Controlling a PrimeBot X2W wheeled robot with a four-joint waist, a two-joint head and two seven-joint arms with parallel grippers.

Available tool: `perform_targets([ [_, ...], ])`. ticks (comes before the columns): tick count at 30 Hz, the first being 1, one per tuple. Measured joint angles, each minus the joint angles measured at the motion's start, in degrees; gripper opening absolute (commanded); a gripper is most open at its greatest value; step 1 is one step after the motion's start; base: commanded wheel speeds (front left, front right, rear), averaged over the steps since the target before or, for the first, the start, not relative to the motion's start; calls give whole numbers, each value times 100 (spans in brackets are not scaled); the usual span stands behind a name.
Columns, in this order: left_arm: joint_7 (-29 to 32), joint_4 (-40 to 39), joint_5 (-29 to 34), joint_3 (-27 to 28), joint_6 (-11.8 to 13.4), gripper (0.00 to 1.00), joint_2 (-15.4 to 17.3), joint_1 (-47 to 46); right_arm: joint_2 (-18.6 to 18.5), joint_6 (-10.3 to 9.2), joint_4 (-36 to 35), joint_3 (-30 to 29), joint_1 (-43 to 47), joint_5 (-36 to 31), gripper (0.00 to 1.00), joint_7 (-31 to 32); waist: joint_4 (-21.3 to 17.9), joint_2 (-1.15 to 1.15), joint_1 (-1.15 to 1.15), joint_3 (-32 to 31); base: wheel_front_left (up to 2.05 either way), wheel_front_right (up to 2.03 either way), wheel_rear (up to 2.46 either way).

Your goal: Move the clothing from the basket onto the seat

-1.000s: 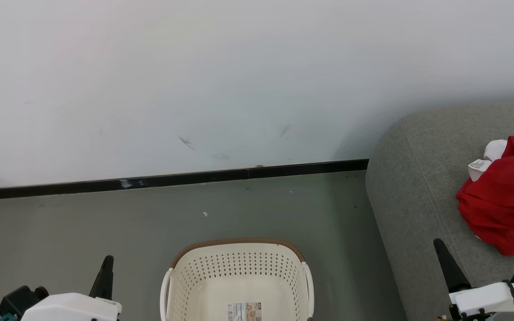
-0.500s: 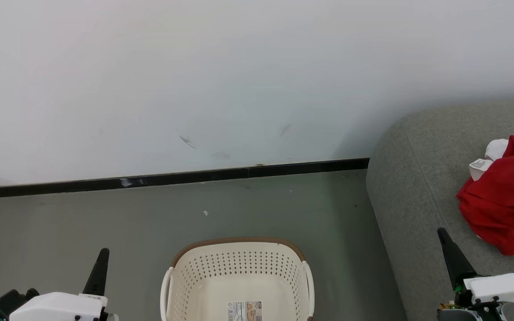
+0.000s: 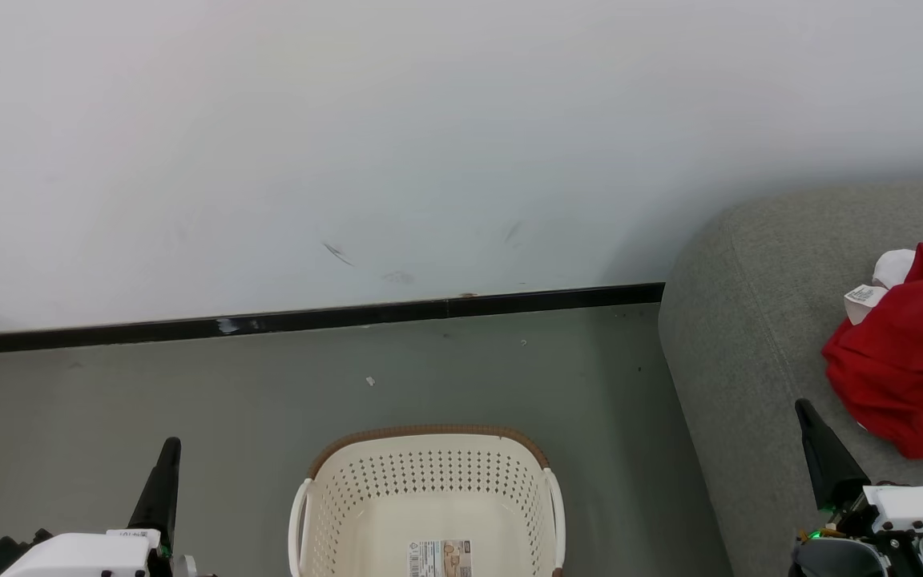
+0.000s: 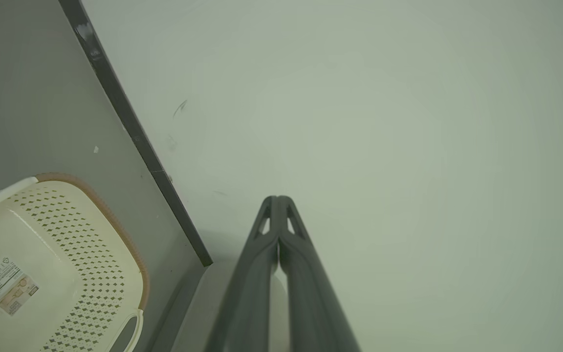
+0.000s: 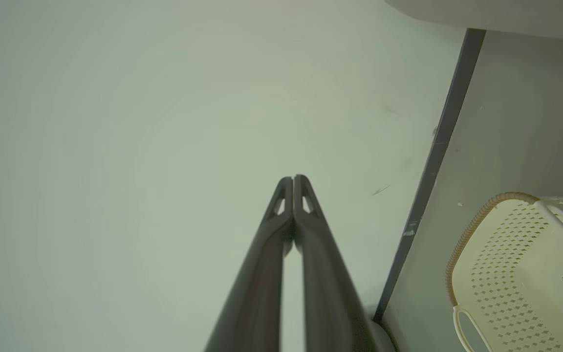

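Our left gripper point(image 3: 171, 445) and right gripper point(image 3: 804, 407) sit closed, empty; the soft red fabric clothing point(image 3: 910, 377), we judge, is light, limp: pinch a fold.

Left hand point(image 3: 169, 449): long dark-grey tapered fingers point(image 4: 306, 274), triangular cut-outs near tips; white wrist shell point(image 3: 77, 554), small dark screws, printed label point(image 3: 129, 533). Right hand point(image 3: 804, 410): same fingers, white screwed casing point(image 3: 918, 505), green light point(image 3: 816, 534) at base.
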Motion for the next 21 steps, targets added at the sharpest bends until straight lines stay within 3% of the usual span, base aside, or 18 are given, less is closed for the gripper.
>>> perform_targets([
  [4, 51, 16, -166, 78, -99, 0, -56, -4, -8, 0, 24, -2, -27, 301, 0, 51, 2, 0, 0, 3, 0, 0, 0],
  [21, 51, 75, -178, 91, -116, 0, -56, -82, -16, 0, 36, -3, -81, 302, 0, 64, 2, 0, -1, 2, 0, 0, 0],
])
